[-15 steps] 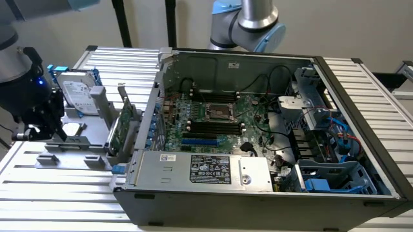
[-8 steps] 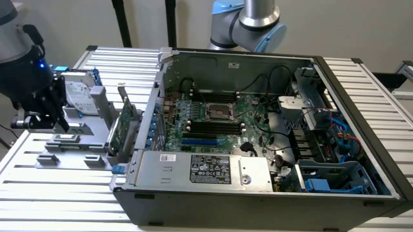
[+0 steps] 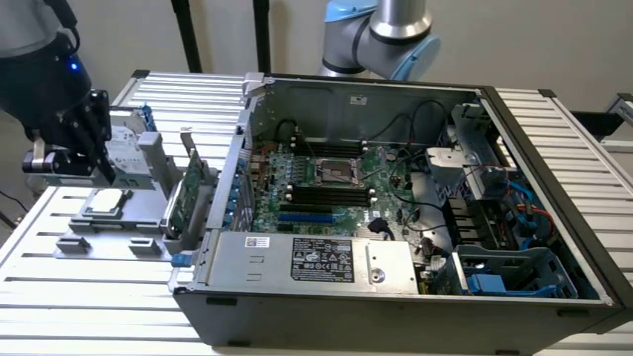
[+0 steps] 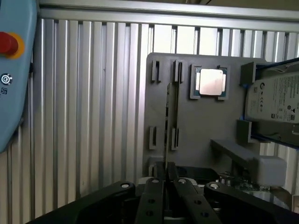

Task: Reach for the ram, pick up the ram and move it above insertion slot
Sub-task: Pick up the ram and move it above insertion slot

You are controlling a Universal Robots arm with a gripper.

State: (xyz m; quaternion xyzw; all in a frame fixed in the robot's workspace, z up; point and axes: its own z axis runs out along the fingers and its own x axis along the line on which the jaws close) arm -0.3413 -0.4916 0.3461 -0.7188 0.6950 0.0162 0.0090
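Observation:
The ram appears edge-on in the wrist view as a thin stick running out from my fingertips over the grey parts holder. My gripper is shut on its near end, with the jaws almost together. In the exterior view the gripper hangs over that grey holder at the exterior view's left, outside the open computer case. The black memory slots lie on the green motherboard inside the case, well off to the exterior view's right of the gripper.
A hard drive and a square processor chip sit in the holder. A larger green card stands upright between the holder and the case wall. A light-blue pendant with a red button lies on the slatted table. Cables and a power supply crowd the case.

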